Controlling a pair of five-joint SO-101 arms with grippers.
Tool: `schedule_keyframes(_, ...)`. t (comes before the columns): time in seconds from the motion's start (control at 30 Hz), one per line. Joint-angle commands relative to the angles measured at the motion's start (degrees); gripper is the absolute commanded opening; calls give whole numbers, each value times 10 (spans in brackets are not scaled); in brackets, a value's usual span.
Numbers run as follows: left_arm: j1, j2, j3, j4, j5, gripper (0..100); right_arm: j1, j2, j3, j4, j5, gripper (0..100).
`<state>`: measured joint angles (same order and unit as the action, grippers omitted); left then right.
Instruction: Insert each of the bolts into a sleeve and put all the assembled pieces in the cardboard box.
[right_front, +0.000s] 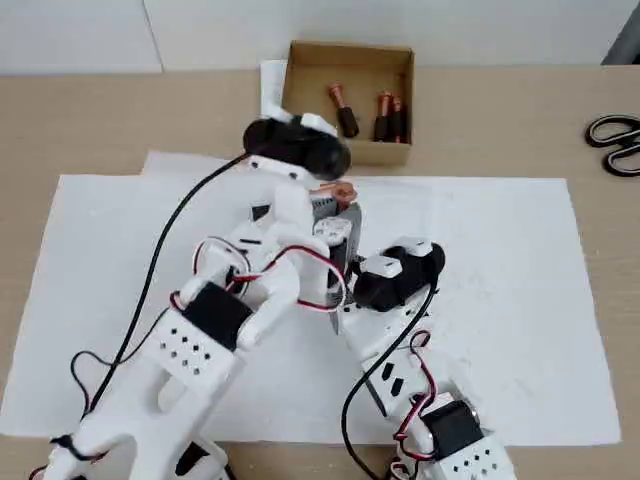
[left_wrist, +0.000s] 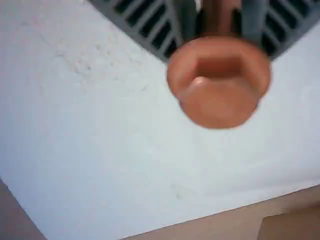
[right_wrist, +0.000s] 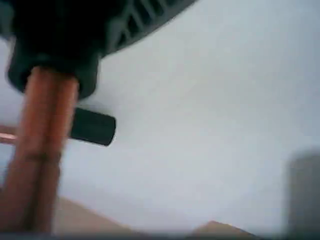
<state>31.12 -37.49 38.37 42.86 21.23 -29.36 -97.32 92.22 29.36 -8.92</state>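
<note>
Copper bolt (left_wrist: 218, 82) in end effector (left_wrist: 218, 20)

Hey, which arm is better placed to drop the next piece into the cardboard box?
Probably left. The left claw grips the bolt by its shaft, and in the high view it sits closest to the cardboard box. The right claw, holding the sleeve, is farther back.

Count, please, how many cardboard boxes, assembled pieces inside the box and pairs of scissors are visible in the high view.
Brown cardboard box: 1
Copper bolts in black sleeves, lying inside it: 3
Pair of black-handled scissors: 1
Total: 5
</note>
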Motion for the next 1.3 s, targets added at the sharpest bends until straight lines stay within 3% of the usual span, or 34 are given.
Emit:
schedule_keyframes(0.0,2,-44,22,-12,-10,6,1,-11,-7,-5,-4,4)
schedule_keyframes(1.27,2,16,39,-10,-7,16,0,-15,-8,-5,-4,4)
